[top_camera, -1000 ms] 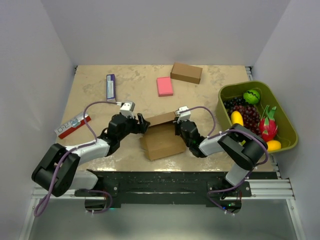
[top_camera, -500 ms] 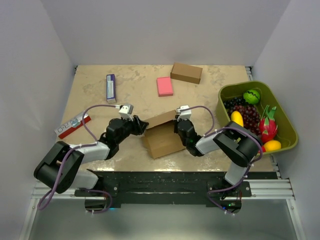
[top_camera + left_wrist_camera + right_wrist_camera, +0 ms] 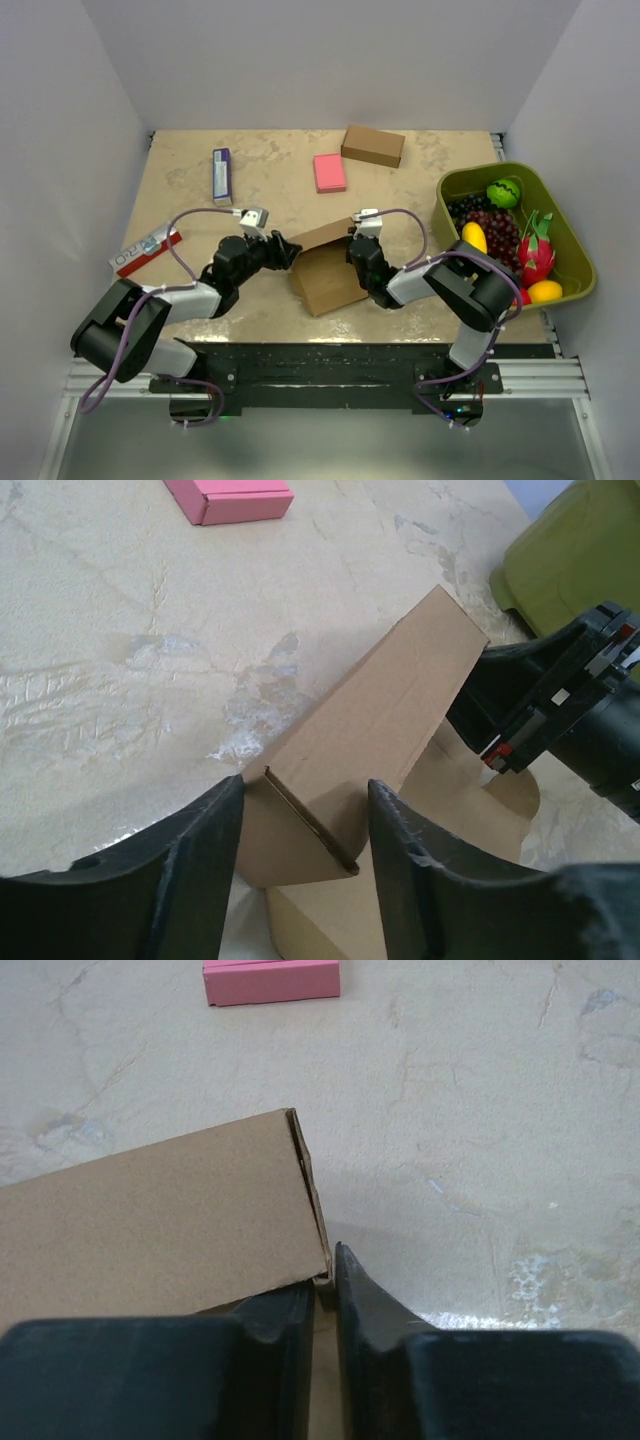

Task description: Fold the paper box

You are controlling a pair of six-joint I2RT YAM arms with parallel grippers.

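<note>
The paper box (image 3: 328,278) lies in the middle of the table, with one long panel (image 3: 375,725) raised over its flat base. My left gripper (image 3: 284,250) is at the panel's left end. In the left wrist view its jaws (image 3: 305,830) stand open astride that end; the left finger (image 3: 190,860) touches the card and the right finger (image 3: 425,880) stands just clear of it. My right gripper (image 3: 356,250) is at the panel's right end. In the right wrist view it (image 3: 325,1280) is shut on a thin cardboard edge below the corner of the panel (image 3: 150,1215).
A ready-made brown box (image 3: 373,146) and a pink block (image 3: 329,172) sit at the back. A green basket (image 3: 470,172) of toy fruit stands at the right. A purple and white pack (image 3: 222,175) and a red and white pack (image 3: 147,252) lie at the left.
The left jaws have narrowed around the panel's left end. The raised panel has tilted up a little and the box has shifted slightly. The right gripper keeps its grip.
</note>
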